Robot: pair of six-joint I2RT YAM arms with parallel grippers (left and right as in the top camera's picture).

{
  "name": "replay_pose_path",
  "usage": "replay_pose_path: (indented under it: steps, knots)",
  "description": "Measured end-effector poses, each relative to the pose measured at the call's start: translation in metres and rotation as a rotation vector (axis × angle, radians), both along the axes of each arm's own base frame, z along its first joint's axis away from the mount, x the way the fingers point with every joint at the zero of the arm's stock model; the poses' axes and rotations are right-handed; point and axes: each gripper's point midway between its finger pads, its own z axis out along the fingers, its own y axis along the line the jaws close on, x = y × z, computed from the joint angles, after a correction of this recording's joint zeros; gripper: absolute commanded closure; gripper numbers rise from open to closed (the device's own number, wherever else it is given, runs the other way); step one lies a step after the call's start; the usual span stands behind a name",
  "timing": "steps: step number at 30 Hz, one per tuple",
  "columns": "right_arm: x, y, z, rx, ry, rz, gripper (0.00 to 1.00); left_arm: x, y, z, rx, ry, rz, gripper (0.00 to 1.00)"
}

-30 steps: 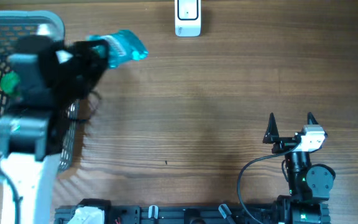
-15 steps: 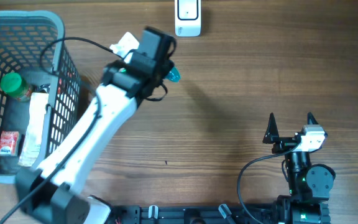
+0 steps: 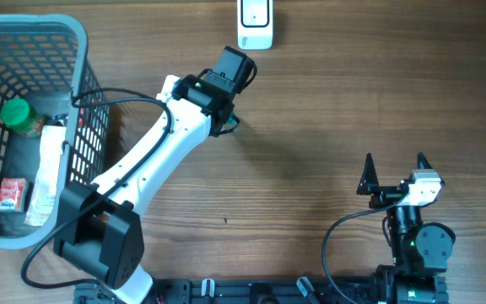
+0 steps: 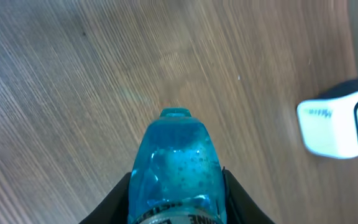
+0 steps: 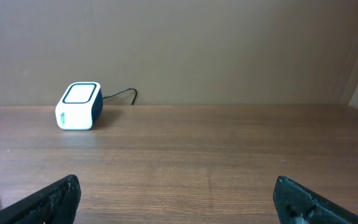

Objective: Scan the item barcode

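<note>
Nearest me, the right gripper (image 3: 395, 160) is sitting wide open and empty over the table (image 3: 310, 110), just where it was a second ago. Further out, the left gripper (image 4: 176, 182) is clamping its fingers on either side of the blue bottle (image 4: 176, 155), which is pointing its far end out over the bare wood. A second ago this arm was hanging over the edge of the basket (image 3: 83, 51). Now it is reaching well clear of it, leaving the green-capped bottle (image 3: 17, 114), white packet (image 3: 47, 169) and red packet (image 3: 9, 194) inside uncovered. At the far edge the white scanner (image 3: 255, 24) is standing near the blue bottle, apart from it.
</note>
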Motion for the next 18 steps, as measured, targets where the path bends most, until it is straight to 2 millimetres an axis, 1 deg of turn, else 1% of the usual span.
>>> replay_pose_path:
  steps: [5, 7, 12, 15, 18]
  knots:
    - [0.0, 0.0, 0.0, 0.0, 0.0, 0.0, 0.0, 0.0, 0.014, 0.0, 0.024, -0.007, 0.067, 0.66]
    - [0.0, 0.0, 0.0, 0.0, 0.0, 0.0, 0.0, -0.003, 0.023, -0.006, 0.052, 0.023, 0.088, 0.66]
    - [0.0, 0.0, 0.0, 0.0, 0.0, 0.0, 0.0, -0.014, 0.036, -0.029, 0.121, 0.121, 0.103, 0.65]
    - [0.0, 0.0, 0.0, 0.0, 0.0, 0.0, 0.0, -0.019, 0.039, -0.03, 0.139, 0.141, 0.105, 0.64]
    - [0.0, 0.0, 0.0, 0.0, 0.0, 0.0, 0.0, -0.024, 0.043, -0.03, 0.158, 0.162, 0.109, 0.6]
